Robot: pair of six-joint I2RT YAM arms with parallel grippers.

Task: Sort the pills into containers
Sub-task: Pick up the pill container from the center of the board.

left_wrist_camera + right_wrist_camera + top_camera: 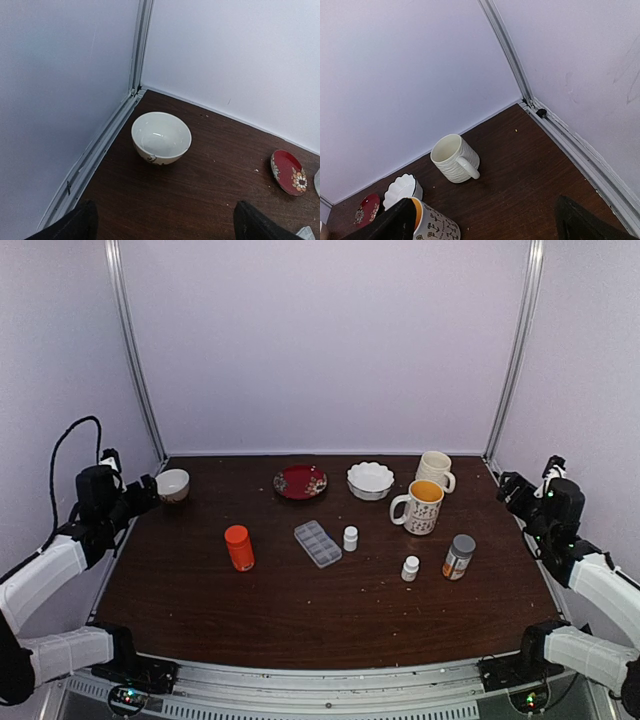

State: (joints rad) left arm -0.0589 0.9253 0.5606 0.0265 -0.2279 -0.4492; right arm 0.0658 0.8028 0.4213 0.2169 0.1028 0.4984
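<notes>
Two views, top and left wrist, show pill box point(318, 543); left wrist: bowl point(161, 137).

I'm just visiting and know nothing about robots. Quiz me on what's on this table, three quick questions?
1. True or false: the clear pill box lies between the orange bottle and a small white bottle.
2. Which dish sits nearest the left fingers? A red plate, B cream bowl, C scalloped bowl.
3. How many mugs stand on the table?
Key: 1 true; 2 B; 3 two.
</notes>
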